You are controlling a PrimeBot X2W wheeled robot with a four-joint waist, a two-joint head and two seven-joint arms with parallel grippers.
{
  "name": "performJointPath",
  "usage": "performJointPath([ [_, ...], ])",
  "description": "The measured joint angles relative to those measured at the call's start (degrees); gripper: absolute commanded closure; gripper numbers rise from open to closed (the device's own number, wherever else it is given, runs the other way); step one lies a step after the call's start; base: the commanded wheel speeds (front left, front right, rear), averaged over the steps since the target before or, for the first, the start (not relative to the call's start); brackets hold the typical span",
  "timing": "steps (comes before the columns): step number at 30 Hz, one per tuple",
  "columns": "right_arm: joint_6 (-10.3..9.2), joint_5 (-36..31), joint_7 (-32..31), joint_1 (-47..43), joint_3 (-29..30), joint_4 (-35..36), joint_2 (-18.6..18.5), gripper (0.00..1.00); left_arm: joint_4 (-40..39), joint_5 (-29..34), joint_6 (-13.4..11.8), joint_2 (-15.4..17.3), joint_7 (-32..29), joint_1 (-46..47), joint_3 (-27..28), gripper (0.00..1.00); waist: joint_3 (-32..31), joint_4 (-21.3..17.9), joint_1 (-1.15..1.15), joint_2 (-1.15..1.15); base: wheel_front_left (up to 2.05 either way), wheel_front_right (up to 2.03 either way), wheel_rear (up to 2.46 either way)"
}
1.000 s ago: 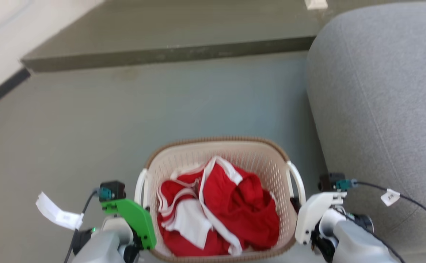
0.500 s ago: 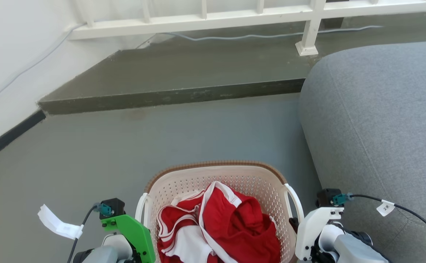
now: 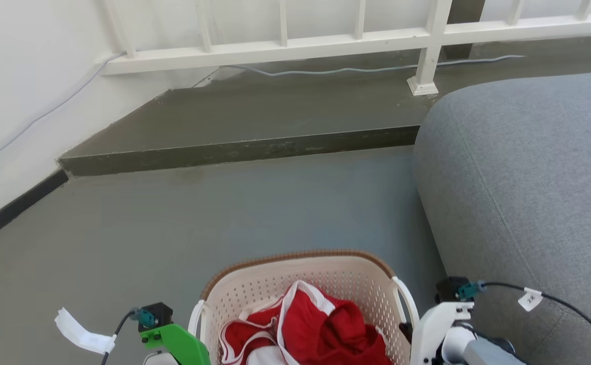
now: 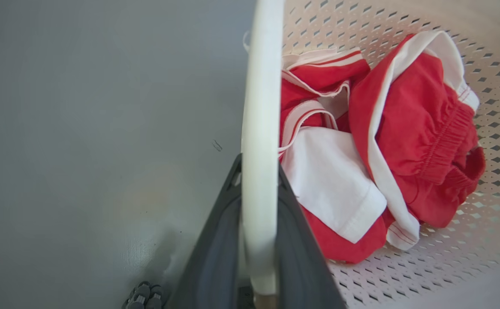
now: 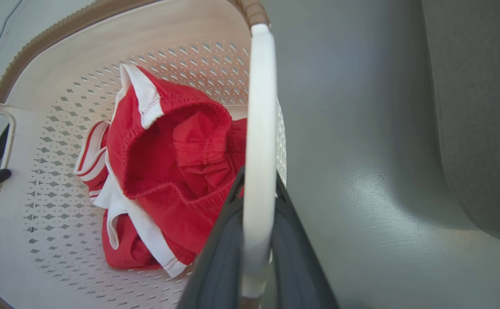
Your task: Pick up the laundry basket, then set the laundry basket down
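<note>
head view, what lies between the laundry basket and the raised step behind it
Bare grey floor; in the head view nothing sits between the cream perforated plastic laundry basket with its brown rim and the dark raised concrete step.

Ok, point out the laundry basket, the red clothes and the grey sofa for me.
laundry basket [image 3: 280, 284]: head view, on its perforated far inner wall.
red clothes [image 4: 417, 128]: left wrist view, on the gathered red fabric.
grey sofa [image 3: 528, 177]: head view, on its upholstered top surface.
</note>
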State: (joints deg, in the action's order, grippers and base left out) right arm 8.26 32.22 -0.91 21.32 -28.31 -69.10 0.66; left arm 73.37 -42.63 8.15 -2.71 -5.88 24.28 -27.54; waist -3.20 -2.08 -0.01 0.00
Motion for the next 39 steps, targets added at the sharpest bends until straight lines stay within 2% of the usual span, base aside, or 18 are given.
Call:
performJointPath([
  [39, 0.01, 2.53, 0.41, -1.8, -1.38, 0.02, -0.02, 1.0, -0.58, -1.98, 0.0, 0.16, 0.33, -1.72, -0.34, 1.0, -0.94, -0.2, 0.0, 0.0, 0.0, 0.0, 0.0],
])
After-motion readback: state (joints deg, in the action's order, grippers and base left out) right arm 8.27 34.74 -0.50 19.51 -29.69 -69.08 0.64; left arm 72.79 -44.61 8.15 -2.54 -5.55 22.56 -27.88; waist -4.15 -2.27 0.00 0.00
